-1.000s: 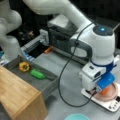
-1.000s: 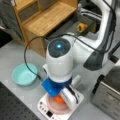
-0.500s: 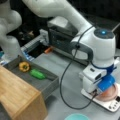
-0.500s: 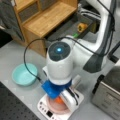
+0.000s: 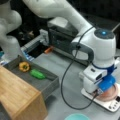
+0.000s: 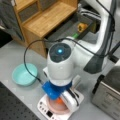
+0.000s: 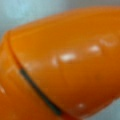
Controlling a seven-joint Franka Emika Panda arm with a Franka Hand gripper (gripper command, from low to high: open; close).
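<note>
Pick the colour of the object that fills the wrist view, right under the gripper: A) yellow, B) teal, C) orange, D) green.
C: the wrist view is filled by a glossy orange object, and in a front view the same orange shows under the gripper on the pink plate atop the white scale.

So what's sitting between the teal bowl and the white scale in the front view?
Nothing: in a front view the teal bowl and the white scale are apart, with only bare grey table between them. The arm's black cable arcs above that stretch.
</note>
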